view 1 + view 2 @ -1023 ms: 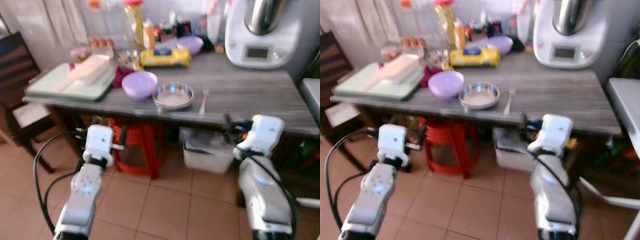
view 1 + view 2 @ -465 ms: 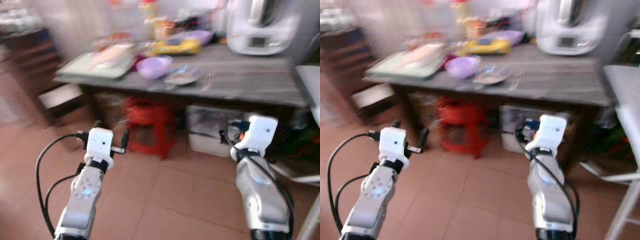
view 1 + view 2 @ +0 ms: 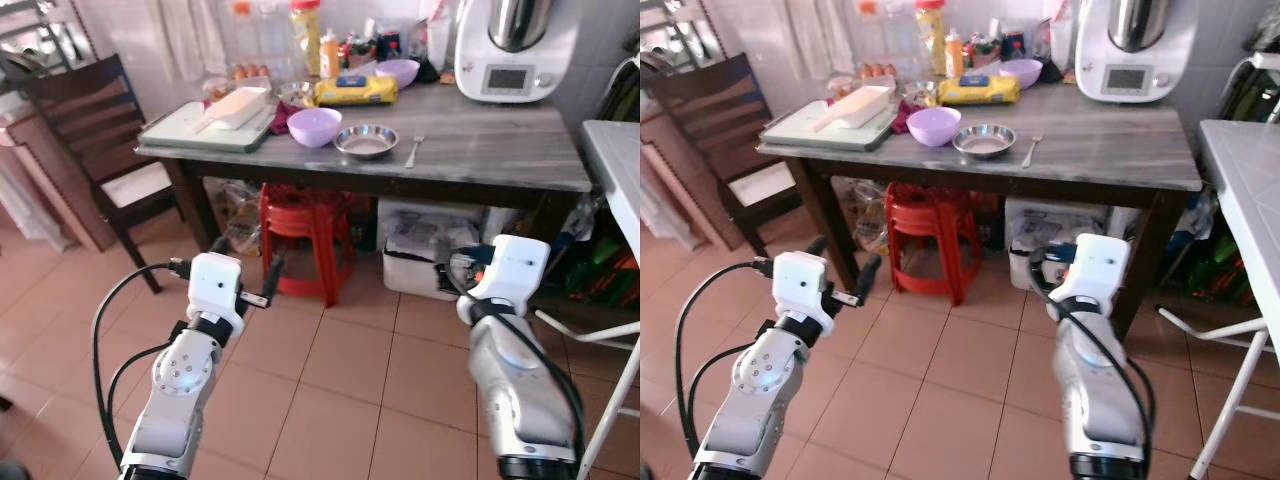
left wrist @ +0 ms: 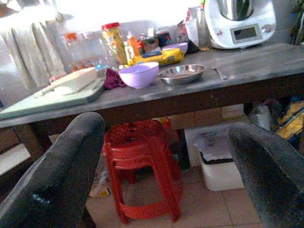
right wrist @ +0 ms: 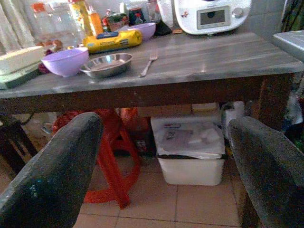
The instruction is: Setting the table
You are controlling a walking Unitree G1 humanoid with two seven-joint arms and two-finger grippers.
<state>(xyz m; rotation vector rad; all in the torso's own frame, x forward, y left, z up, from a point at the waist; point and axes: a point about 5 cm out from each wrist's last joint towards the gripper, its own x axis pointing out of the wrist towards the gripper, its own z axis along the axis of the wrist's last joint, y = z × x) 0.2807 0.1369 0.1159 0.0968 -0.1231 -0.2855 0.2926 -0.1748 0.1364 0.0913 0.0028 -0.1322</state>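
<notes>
A grey wooden table (image 3: 500,165) stands ahead of me across the tiled floor. On it a purple bowl (image 3: 316,126), a steel bowl (image 3: 366,141) and a fork (image 3: 413,152) lie in a row near the front edge. A second purple bowl (image 3: 398,71) sits at the back. My left gripper (image 4: 166,126) is held a little above tabletop height before the table, open and empty. My right gripper (image 5: 166,121) is also open and empty, a little higher than the tabletop. Both are well short of the table.
A red stool (image 3: 300,235) and a white bin (image 3: 425,255) stand under the table. A dark chair (image 3: 95,125) is at the left and a white table (image 3: 1250,190) at the right. A tray (image 3: 190,128), a yellow packet (image 3: 352,90), bottles and a food processor (image 3: 515,45) crowd the tabletop.
The whole view has pulled back from the table and sharpened after a blur, so the table now lies farther off. Both arms have moved a little.
</notes>
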